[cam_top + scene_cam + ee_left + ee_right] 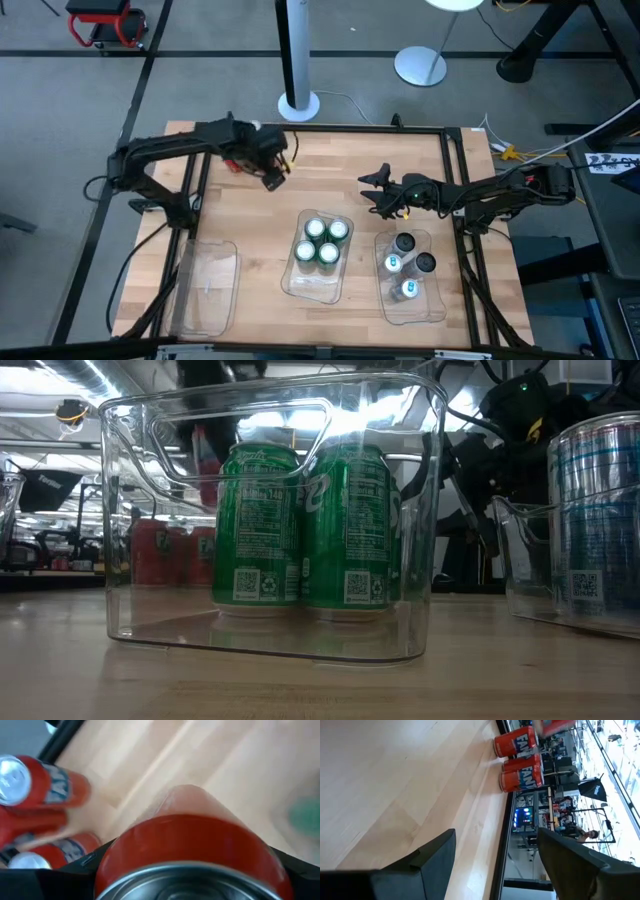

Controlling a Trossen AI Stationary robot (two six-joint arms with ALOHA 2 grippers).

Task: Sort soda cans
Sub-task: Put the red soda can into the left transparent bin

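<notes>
Sorting in progress. My left claw [276,172] hangs over the far left part of the table [250,220], its fingers closed around a red can [187,855] whose silver top shows at the bottom of the left wrist view. Just behind this claw, by the table's far edge, the other red cans [42,787] stand in a close group; the wrist views show three at least, though I cannot count them with certainty.

My right claw [378,190] waits above the table's middle, well to the right of the left one, its two dark fingers [437,855] apart and nothing between them.

Done so far, as I judge it: four green cans [322,243] sit together in the middle tray [300,285], on the near side of and between both claws. Four silver-grey cans [405,262] fill the right tray [435,310], just on the near side of my right claw.

Left to do: the left tray [205,290], on the near side of my left claw, holds nothing yet. The red can in hand and the remaining red ones presumably belong there.
</notes>
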